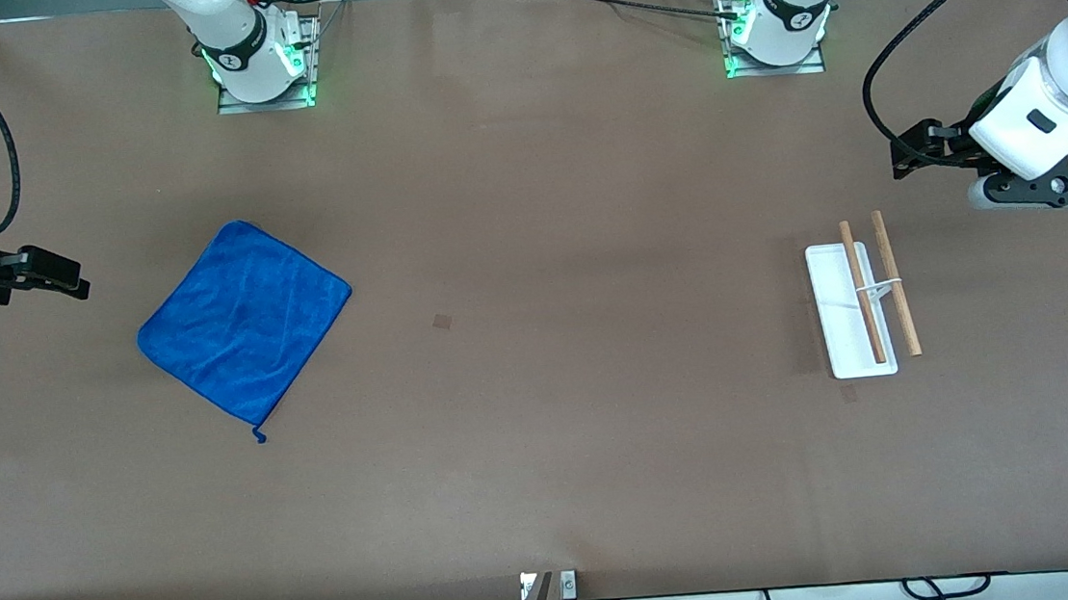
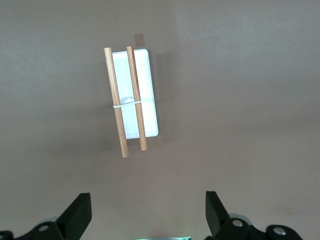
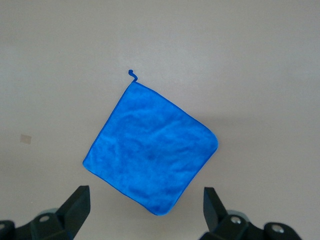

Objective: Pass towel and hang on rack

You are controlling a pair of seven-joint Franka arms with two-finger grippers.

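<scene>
Right gripper point(image 3: 145, 212), open and empty at the right arm's end of the table, hovers nearest the flat towel point(image 1: 244, 322); left gripper point(image 2: 147, 215), open, waits by the rack point(image 1: 861, 302).

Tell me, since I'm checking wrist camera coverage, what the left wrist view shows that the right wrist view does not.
Only the left wrist view shows the white-based rack with two wooden rods, standing untouched, beyond the left hand. Only the right wrist view shows the flat royal-blue square microfibre towel, beyond the right hand. Both show the brown table and their own hand's open fingers, holding nothing.
</scene>
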